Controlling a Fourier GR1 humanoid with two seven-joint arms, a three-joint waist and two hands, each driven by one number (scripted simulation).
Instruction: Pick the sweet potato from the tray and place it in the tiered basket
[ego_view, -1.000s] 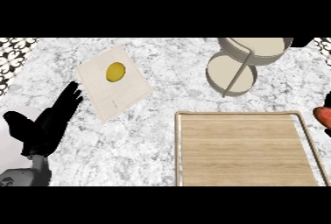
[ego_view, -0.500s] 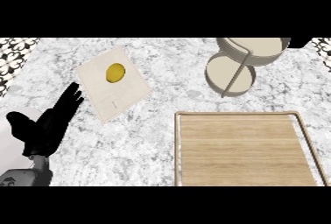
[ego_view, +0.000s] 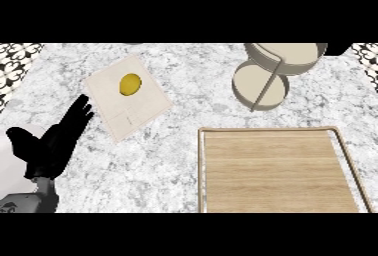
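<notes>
A light wooden rectangular tray (ego_view: 277, 170) lies at the near right of the grey marbled surface (ego_view: 192, 85). Behind it, at the far right, stands the beige round tiered basket (ego_view: 275, 70). A pale square cutting board (ego_view: 129, 100) lies far left, with a yellow oval lemon (ego_view: 130, 84) on it. The robot's black left hand (ego_view: 52, 145) rests near left, just beside the board.

A wooden tray (ego_view: 277, 170) lies on a marble counter (ego_view: 184, 165). Beyond its far edge stands a tiered basket (ego_view: 273, 70). Well to the tray's left, a yellow fruit (ego_view: 130, 84) sits on a pale board (ego_view: 127, 97), with the left robot hand (ego_view: 52, 142) open beside the board.
</notes>
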